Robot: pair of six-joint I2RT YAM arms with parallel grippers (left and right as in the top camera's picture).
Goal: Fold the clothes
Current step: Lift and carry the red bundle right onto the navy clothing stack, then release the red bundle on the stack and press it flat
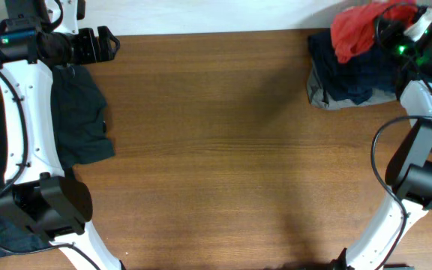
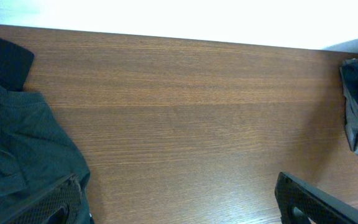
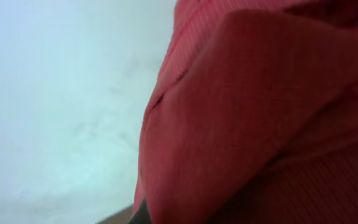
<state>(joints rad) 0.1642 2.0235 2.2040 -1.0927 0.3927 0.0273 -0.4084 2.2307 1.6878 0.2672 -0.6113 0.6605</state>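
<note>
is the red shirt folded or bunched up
Bunched up, not folded: the red shirt hangs crumpled from the right gripper above the pile of dark clothes; the right wrist view shows only creased red fabric.

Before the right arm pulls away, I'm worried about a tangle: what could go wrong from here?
The right gripper holds the orange-red T-shirt wadded, right over the pile of dark clothes; it may catch and drag one along. Gripped mid-bunch, the shirt will likely land crumpled on the pile. The open left gripper sits across the table by a dark garment, too far to help spread it quickly.
</note>
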